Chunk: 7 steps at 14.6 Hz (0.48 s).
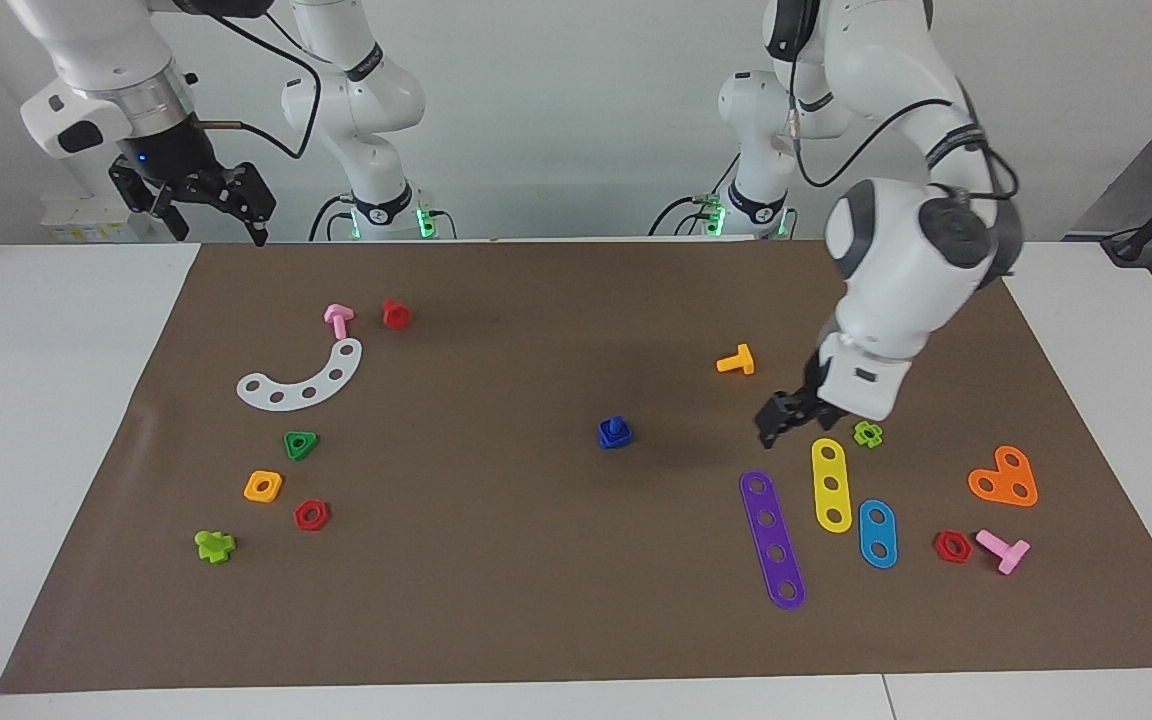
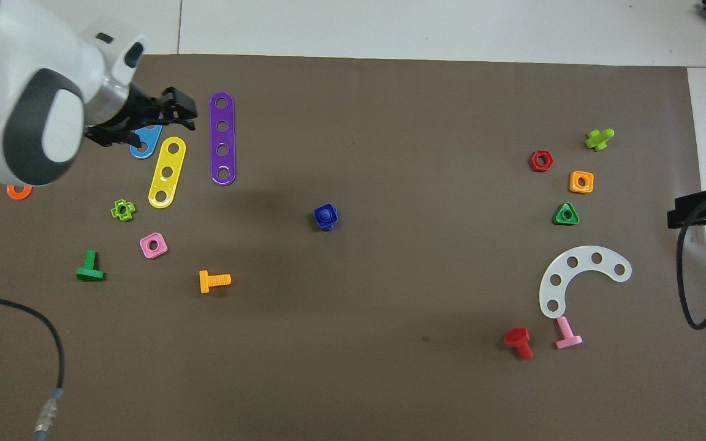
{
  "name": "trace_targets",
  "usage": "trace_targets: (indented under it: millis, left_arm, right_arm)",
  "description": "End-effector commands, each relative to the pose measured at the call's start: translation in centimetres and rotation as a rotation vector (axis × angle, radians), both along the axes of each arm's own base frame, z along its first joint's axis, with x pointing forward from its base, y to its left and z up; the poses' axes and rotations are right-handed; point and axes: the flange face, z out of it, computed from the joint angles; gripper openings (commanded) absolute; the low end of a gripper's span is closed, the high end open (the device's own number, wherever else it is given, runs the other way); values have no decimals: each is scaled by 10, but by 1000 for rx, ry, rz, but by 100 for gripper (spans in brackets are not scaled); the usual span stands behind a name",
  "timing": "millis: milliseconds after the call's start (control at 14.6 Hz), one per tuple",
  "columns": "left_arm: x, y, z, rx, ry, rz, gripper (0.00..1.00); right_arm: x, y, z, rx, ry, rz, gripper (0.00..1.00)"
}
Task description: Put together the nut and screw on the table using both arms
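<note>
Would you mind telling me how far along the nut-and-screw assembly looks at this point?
It looks essentially done: the nut sits in the middle of the mat with the screw standing in its hole, and nothing grips them. Nothing is in hand. The left gripper hangs over the coloured strips, away from the pair, and the right gripper waits raised at the table's edge. Whether the thread is fully seated cannot be told.

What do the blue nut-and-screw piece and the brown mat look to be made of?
The nut, with the screw standing in it, looks like moulded plastic: saturated uniform blue, rounded edges, slight sheen. The mat looks like matte paper or thin sheet, lying flat with straight cut edges; which one is unclear.
</note>
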Motion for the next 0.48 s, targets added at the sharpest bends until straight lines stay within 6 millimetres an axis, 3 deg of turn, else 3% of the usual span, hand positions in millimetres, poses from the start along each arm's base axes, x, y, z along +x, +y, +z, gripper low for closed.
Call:
trace_targets:
  millis: [0, 69, 206, 412]
  left_arm:
    - [-18, 77, 18, 58, 2, -128, 100]
    - [-28, 92, 25, 84, 9, -161, 100]
    - [-51, 104, 44, 187, 22, -210, 100]
    - [-96, 95, 82, 200, 29, -230, 100]
  right_arm:
    - [-5, 0, 3, 18, -5, 21, 100]
    - [-5, -1, 3, 18, -5, 19, 100]
    - [-4, -1, 2, 18, -4, 19, 100]
    - [-5, 0, 3, 18, -5, 21, 100]
